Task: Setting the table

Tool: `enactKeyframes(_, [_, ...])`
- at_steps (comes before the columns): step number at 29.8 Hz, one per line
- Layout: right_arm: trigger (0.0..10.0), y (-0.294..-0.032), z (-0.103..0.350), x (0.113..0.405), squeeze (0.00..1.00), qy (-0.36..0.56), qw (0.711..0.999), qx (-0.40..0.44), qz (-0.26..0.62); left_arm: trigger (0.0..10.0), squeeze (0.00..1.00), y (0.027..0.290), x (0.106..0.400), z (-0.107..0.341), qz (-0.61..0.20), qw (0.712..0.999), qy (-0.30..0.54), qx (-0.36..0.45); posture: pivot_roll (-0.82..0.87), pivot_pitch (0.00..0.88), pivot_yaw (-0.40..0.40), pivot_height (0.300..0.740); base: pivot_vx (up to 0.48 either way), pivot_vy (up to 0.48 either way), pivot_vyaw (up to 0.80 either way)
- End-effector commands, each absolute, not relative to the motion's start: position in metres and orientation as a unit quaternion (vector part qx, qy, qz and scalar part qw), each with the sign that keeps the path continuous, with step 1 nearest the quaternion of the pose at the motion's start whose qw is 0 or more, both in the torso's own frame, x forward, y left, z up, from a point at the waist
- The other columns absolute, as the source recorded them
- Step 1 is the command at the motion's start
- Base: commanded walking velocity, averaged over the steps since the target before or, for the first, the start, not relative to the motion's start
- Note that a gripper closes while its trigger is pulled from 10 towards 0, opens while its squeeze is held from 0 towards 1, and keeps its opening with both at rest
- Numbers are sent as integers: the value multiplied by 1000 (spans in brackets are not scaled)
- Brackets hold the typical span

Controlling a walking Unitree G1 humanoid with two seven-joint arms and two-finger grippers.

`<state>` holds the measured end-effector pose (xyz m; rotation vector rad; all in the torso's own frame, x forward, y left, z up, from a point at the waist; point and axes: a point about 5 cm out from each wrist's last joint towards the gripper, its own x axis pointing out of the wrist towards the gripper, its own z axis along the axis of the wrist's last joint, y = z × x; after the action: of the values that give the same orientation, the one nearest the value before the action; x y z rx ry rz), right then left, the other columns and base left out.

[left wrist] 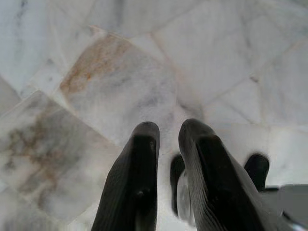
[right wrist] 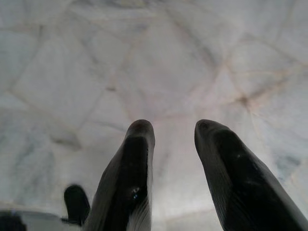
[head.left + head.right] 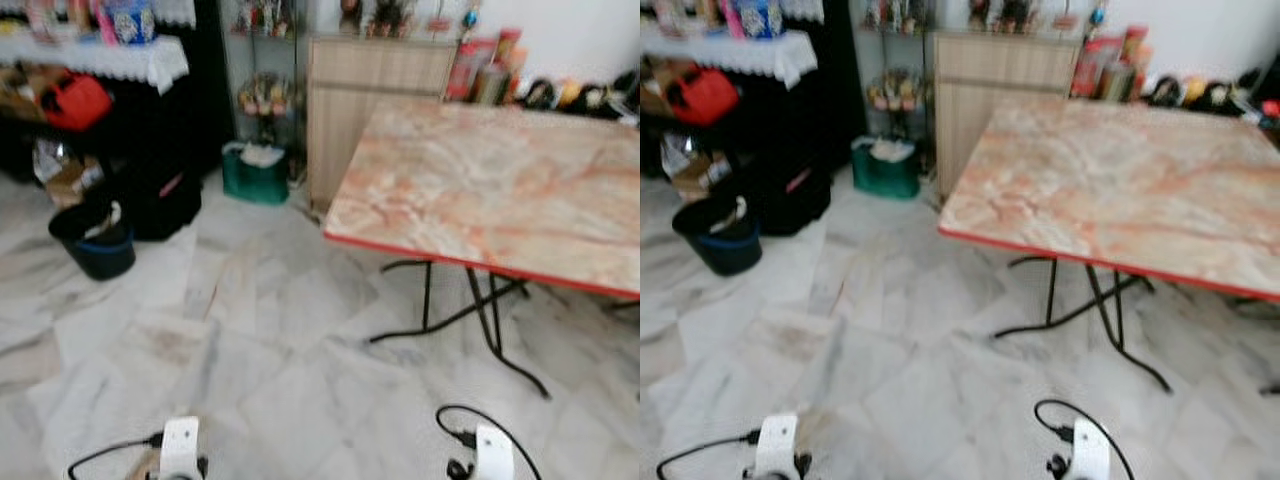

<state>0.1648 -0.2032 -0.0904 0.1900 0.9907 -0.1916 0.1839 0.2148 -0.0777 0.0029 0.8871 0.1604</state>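
Nearest the head camera, at the bottom edge of the left eye view, sit the two wrists with their cables: the left arm [image 3: 180, 445] low on the left, the right arm [image 3: 492, 452] low on the right, both hanging over the white marble floor [image 3: 250, 350]. Beyond them stands the surface [image 3: 500, 185], a folding table with a pinkish marble-patterned top, a red edge and black crossed legs; its top carries nothing visible, and no tableware can be seen within reach. It lies ahead and to the robot's right, its long axis running away to the right, so the right arm is judged the nearer. Behind it are a wooden cabinet [image 3: 375, 90] and blurred bottles [image 3: 485, 65] by the wall; to the left, a green basket [image 3: 255, 172], a dark bucket [image 3: 92, 240] and a red bag [image 3: 75, 100]. The right eye view repeats this layout. In the left wrist view, the left tool [image 1: 168, 132] points down at floor tiles, its fingers a narrow gap apart, grasping nothing. In the right wrist view, the right tool [image 2: 174, 130] likewise faces the floor, fingers parted wider, released and empty.
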Motion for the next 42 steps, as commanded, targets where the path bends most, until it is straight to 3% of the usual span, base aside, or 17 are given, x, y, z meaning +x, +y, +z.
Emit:
enactKeyframes(1, [10000,-205,-90,165,0,474,871,87,-93,10000,0,213,184,-78,73,898,433,1,82,0,-27,728,0,-356,0])
enactKeyframes(9, [10000,-206,-90,165,0,472,873,80,-94,10000,0,210,184,-79,66,896,439,2,79,0,-25,728,0,-344,374])
enactKeyframes(42, [10000,-210,-90,163,0,472,871,89,-104,10000,0,214,174,-83,66,887,458,6,47,0,-13,728,22,-339,50])
